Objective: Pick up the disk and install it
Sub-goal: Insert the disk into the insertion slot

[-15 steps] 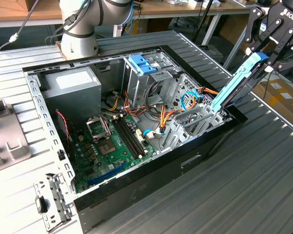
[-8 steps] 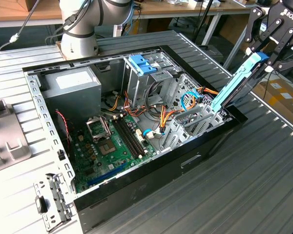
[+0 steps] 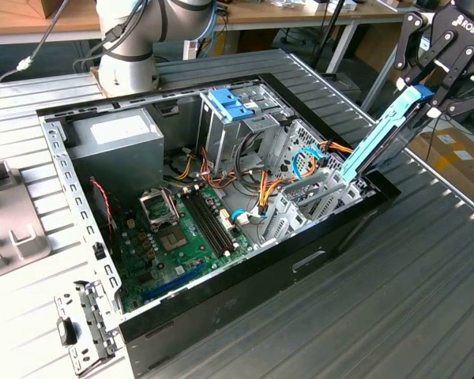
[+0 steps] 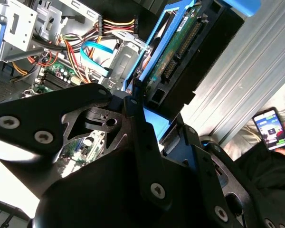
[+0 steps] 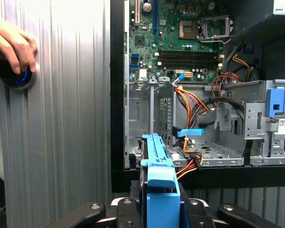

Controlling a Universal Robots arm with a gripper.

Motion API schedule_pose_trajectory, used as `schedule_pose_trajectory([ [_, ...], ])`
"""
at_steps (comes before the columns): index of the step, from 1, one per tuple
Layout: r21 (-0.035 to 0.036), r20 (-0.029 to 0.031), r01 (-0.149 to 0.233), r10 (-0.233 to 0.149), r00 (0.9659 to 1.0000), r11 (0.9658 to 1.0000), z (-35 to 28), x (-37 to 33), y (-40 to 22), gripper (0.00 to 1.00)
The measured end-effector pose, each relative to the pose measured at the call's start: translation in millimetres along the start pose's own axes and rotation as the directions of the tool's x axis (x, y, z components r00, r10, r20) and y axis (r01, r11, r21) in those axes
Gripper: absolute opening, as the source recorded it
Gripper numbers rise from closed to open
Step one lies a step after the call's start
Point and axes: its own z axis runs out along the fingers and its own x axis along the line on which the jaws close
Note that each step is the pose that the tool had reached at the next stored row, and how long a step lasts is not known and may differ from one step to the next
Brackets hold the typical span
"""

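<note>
My gripper is clamped on the disk, pinching its upper end by the blue rails; in the first wrist view the blue tab sits squarely between my black fingers. The disk hangs tilted, its lower end dipping into the open computer case at the corner on the exterior view's right, just over the case's black side wall.

The case lies on its side on a ribbed grey metal table, with the green motherboard face up, the grey power-supply box at the far corner, and a light-blue latch piece atop the drive cage. Orange and yellow cables run through the middle.

Behind the table stand wooden benches and cardboard boxes. In the first wrist view, a person's hand rests on a round black knob at the table's edge; in the second wrist view, a hand holds a phone.
</note>
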Motion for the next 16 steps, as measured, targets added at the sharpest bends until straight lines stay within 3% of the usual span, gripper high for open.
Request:
schedule_pose_trajectory([
  [16,0.0001,-0.0001,0.000,0.000,1.0000,1.0000,3.3,0.2,1.0,0.37],
])
